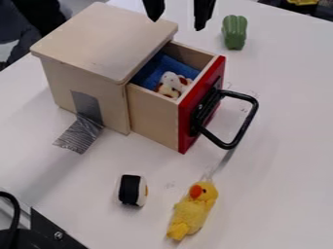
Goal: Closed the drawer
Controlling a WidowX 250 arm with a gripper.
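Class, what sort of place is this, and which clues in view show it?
Likely a robotics lab: a black claw hangs over the white table, grey tape runs from the wooden box onto that table, and a toy duck lies nearby.

Looks down at a slant from above the desk [286, 189], cornerwise onto the wooden box [107, 41] and drawer [201, 107], fairly near, framing both together.

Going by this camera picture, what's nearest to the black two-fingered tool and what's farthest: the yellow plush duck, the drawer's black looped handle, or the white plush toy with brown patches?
1. White plush toy: inside the open wooden drawer.
2. Black handle: right side, on the red front.
3. Yellow duck: near the bottom.
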